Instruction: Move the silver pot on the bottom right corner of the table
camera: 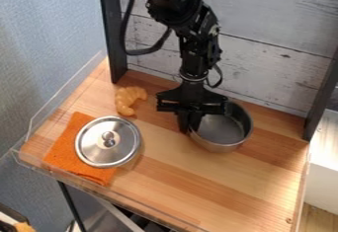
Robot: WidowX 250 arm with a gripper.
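Silver pot (223,127) pinched at its rim, with the near right corner to reach

The gripper (190,129) hangs over the left side of the pot, its jaws drawn nearly together with the thin wall apparently caught between them. A rim grip makes sense here: the bowl looks too wide to be spanned, while its edge offers something slim to pinch. The pot is upright and open at the top, right of centre towards the back of the table (198,181); whether its base touches the wood cannot be told.

The goal is the near right corner, so the next move calls for carrying the pot forward and to the right, over bare boards. Held from one side only, its weight may make it tip or swivel, which argues for a low, slow path and a gentle release short of the edge.

The lid (122,149) lies knob up on the orange cloth (63,149), with the toy croissant (123,100) just behind. Both sit to the left, away from the likely route, and need no handling.
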